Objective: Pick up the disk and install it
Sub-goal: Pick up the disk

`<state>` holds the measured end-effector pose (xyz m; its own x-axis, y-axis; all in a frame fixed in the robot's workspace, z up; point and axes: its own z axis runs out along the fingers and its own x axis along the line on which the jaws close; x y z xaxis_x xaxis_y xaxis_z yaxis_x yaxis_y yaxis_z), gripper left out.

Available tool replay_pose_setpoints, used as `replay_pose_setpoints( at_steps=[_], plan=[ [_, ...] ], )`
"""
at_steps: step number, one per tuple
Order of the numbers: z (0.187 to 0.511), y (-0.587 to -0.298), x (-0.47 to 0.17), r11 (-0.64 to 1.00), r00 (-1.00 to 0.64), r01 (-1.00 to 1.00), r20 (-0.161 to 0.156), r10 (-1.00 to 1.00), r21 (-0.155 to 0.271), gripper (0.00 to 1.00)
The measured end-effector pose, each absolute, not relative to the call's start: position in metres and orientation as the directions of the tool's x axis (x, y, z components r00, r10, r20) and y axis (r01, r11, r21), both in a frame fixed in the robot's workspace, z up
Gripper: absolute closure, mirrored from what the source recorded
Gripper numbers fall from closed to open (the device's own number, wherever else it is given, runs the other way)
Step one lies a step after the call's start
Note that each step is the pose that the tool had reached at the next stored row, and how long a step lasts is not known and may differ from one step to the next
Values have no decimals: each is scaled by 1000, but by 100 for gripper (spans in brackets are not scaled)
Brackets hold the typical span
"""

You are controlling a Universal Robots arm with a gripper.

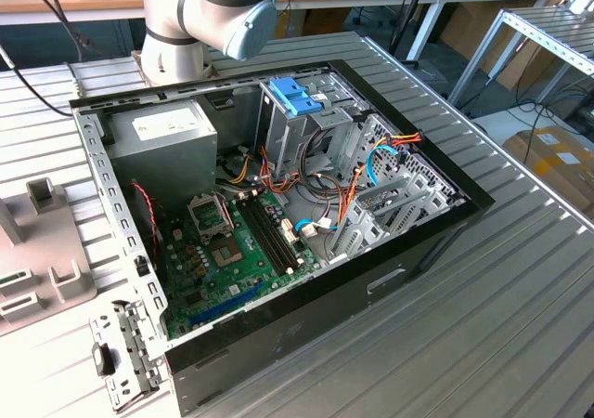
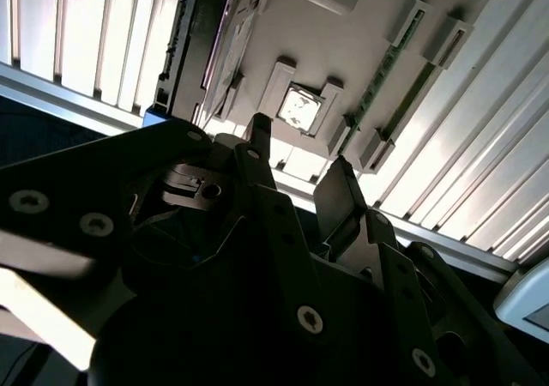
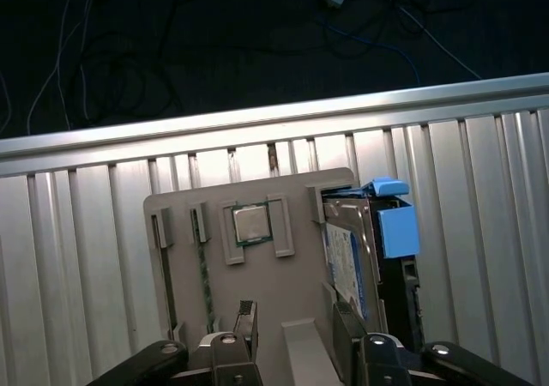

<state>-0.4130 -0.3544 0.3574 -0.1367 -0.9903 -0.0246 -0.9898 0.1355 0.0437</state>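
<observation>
1. Closest in the first wrist view, the end effector (image 3: 294, 313) hangs with its fingers spread apart, gripping nothing, above a grey tray (image 3: 257, 283) on the slatted worktop (image 3: 77, 257). The disk (image 3: 350, 262) sits along one edge of the tray, beside the processor chip (image 3: 252, 224).
2. Second wrist view: the dark fingers (image 2: 339, 189) are likewise parted above that chip.
3. Exterior view: an open computer case (image 1: 418, 241) occupies the worktop's middle, and the arm (image 1: 204, 9) rises at the far edge.
</observation>
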Motion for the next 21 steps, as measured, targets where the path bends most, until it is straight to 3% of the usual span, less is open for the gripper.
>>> replay_pose_setpoints(
  at_steps=[9, 21],
  plan=[
    [351, -327, -416, 121, -122, -992, -24, -992, 44, 52],
    [344, -311, -422, 57, -58, -997, -25, -998, 44, 52]
  ],
)
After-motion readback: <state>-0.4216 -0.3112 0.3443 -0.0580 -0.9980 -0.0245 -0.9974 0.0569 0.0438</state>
